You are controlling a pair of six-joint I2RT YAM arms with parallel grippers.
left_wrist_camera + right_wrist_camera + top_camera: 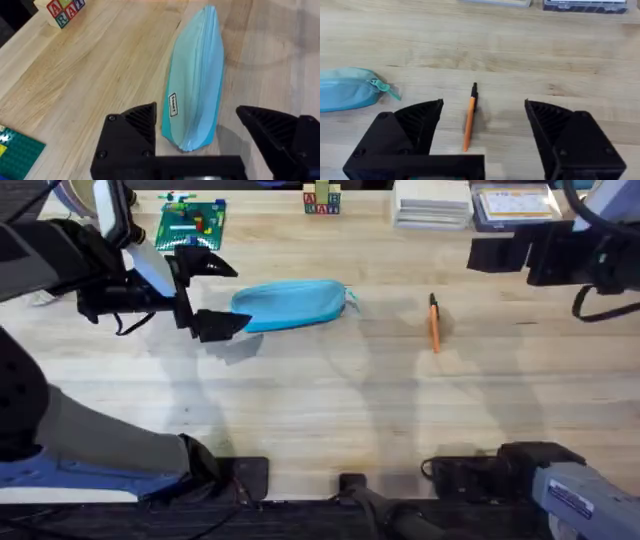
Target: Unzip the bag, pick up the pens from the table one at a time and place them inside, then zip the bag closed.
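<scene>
Starting point: nothing of the task looks done yet; the bag [290, 305] lies zipped shut and one orange pen [434, 323] lies out on the table [320, 410].
Left gripper [225, 295]: fingers spread wide and empty, straddling the near end of the bag without touching it as far as I can see.
Bag from the left gripper: it runs straight away from the fingers, its blunt end between them and a small white label [173, 104] on the side nearer one finger.
Zipper pull [381, 86]: at the bag's far end from the left gripper, on the side toward the pen; the seam looks closed all along.
Right gripper [482, 122]: also wide open and holding nothing, hanging above the table with the pen lying between its fingers and below them.
Pen from the right gripper: lengthways between the fingers, black end pointing away; the bag sits off to one side, apart from the pen.
Left to do: unzip, carry the pen over and drop it in, then zip up, so practically the whole job, I'd judge.
Other pens: I can make out just this one.
Surface: pale wood-grain planks, bare around bag and pen.
Beyond the grippers: a green building-brick plate [192, 222], lettered blocks [321, 200] and a stack of boxes [432, 204] along the far edge, well clear of the work.
</scene>
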